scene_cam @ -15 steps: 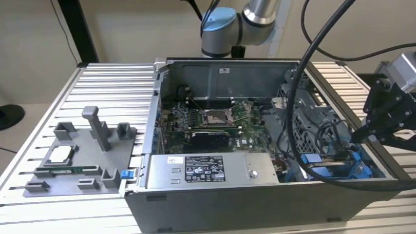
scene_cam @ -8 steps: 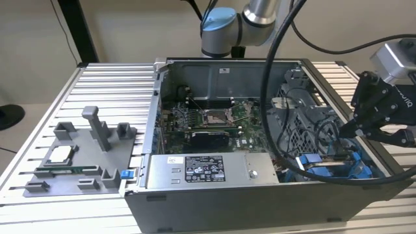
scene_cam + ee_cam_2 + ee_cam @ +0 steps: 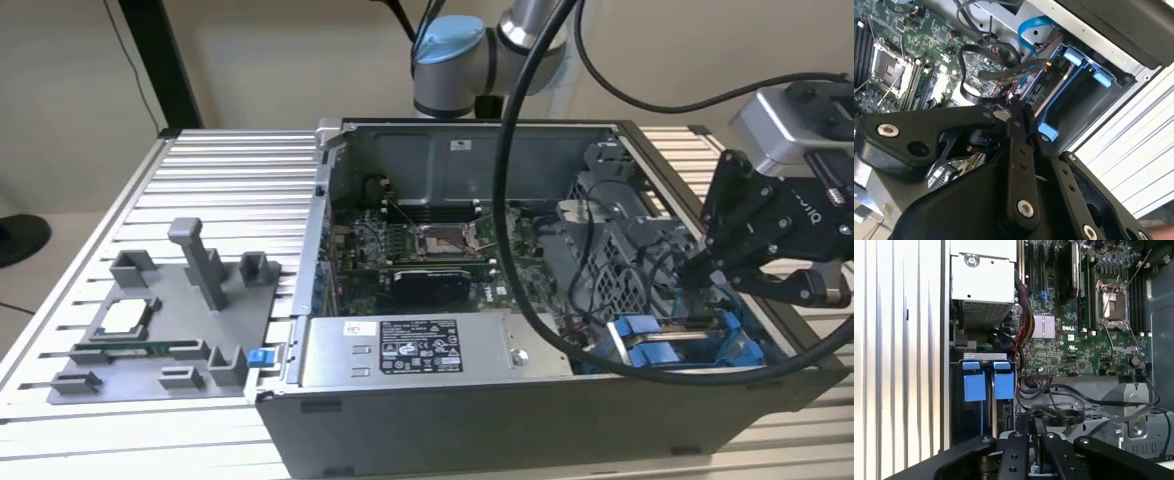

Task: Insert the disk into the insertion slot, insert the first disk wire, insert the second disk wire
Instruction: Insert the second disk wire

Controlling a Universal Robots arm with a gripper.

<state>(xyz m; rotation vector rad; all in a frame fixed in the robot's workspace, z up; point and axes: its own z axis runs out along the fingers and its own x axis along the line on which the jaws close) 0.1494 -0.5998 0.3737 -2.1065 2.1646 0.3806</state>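
In the exterior view I'm watching the pincer (image 3: 714, 268) hanging over the open computer case (image 3: 467, 380) on the desk (image 3: 227, 190), right above the insertion slot (image 3: 674, 345) with its blue tabs, next to the grey power supply box (image 3: 400, 350). In the second wrist view the disk (image 3: 1061, 82) is sitting in its blue frame inside the bay, a black wire (image 3: 1004, 74) running up to it (a light blue cable curling nearby). In the first wrist view the motherboard (image 3: 1079, 335) is showing beyond the slot's blue tabs (image 3: 989, 382). The pincer is pressed together.

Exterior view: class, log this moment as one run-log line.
end effector: above insertion slot | slot: blue tabs visible | motherboard: exposed
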